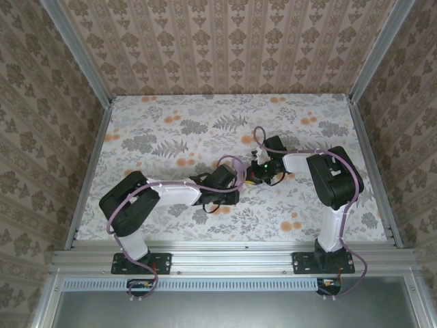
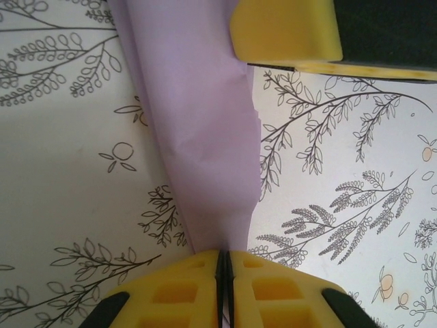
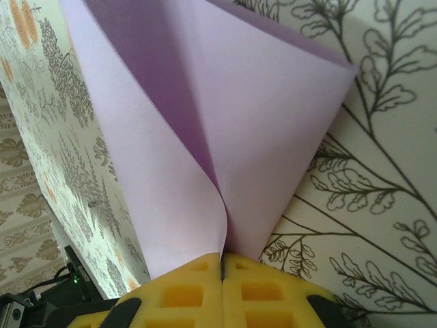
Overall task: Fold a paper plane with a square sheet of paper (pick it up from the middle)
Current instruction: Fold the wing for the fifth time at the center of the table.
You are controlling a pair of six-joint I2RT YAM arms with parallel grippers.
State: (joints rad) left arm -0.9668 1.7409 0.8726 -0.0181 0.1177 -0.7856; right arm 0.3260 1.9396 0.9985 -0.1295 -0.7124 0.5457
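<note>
Lavender square sheet of paper (image 3: 273, 137), lifted, curls ahead of the left tool (image 2: 223, 272) and right tool (image 3: 222, 265), both clenched on it; no dart shape yet, seemingly.

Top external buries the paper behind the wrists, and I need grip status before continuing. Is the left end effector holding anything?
Observer: Yes. In the left wrist view the left end effector is shut on a narrow end of the lavender paper.
Operator: And the other arm?
Observer: In the right wrist view the right end effector is shut on the paper too, pinching it at a curled fold.
Operator: Is the sheet flat?
Observer: No. The right wrist view shows it fanning out from the grip into two curved flaps, with a darker purple inside.
</note>
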